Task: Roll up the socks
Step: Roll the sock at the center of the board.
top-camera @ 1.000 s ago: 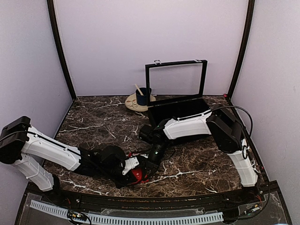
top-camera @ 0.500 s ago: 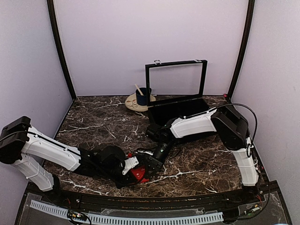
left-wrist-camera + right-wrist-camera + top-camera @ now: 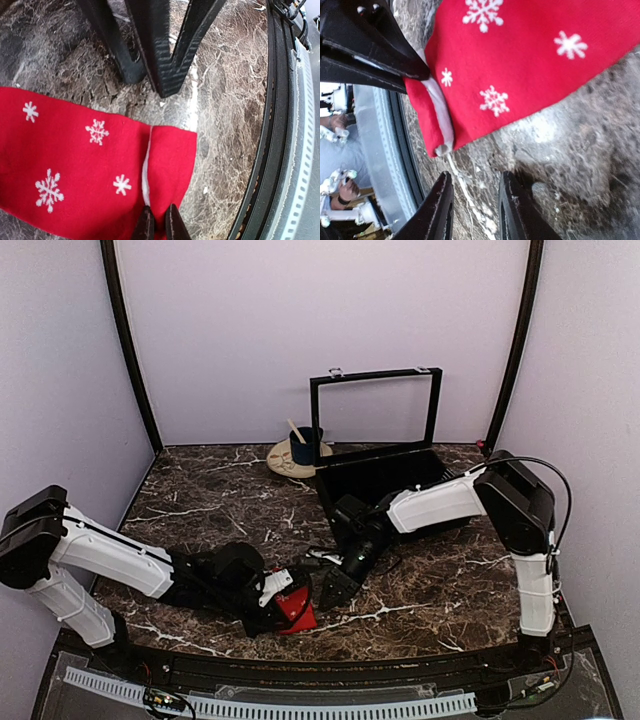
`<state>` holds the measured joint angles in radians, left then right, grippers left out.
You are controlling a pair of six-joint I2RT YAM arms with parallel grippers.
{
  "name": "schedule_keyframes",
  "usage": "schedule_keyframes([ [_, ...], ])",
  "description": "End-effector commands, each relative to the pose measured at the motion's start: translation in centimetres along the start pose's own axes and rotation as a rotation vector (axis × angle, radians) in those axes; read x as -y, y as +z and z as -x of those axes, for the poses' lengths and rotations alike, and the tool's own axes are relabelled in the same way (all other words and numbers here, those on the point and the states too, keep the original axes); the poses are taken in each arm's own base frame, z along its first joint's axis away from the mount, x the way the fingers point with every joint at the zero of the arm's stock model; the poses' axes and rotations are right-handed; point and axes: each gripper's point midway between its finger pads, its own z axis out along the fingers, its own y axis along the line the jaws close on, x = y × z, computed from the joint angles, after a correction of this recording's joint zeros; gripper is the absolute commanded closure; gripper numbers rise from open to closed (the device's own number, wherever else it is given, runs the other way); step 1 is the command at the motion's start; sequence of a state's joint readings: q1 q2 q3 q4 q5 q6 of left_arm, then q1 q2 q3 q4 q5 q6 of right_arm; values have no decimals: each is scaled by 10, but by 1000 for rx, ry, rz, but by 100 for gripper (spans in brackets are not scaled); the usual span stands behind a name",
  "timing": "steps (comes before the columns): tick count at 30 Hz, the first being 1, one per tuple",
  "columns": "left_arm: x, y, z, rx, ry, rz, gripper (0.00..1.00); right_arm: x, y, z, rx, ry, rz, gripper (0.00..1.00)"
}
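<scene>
Twin arms in one livery: the left arm [image 3: 110, 555] and the right arm [image 3: 445, 502] each wear smooth white shells over their long links, with boxy matte-black housings at the joints and black wrists. A thin black cable [image 3: 565, 498] loops off the right arm's black elbow block. The left pincer [image 3: 157, 227] ends in slim dark tips, while the right pincer [image 3: 475, 210] has tapered black fingers [image 3: 165, 50], finely ribbed along their faces.

Top camera high at near edge, overlooking whole table [image 3: 200, 505]; wrist cameras close, both on socks [image 3: 75, 165].
</scene>
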<state>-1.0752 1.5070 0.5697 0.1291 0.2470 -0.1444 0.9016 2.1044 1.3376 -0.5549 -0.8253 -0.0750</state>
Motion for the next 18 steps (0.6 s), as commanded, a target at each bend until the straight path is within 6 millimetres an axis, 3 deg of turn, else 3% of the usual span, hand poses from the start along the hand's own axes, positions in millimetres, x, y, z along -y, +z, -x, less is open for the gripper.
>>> schedule_keyframes([
  [1, -3, -1, -13, -78, -68, -60, 100, 0, -16, 16, 97, -60, -80, 71],
  [11, -2, 10, -20, -182, -141, -176, 100, 9, -33, 14, 207, -165, -298, 71],
  [18, 1, 18, -26, -231, -202, -248, 100, -6, -24, 9, 190, -338, -469, 71],
])
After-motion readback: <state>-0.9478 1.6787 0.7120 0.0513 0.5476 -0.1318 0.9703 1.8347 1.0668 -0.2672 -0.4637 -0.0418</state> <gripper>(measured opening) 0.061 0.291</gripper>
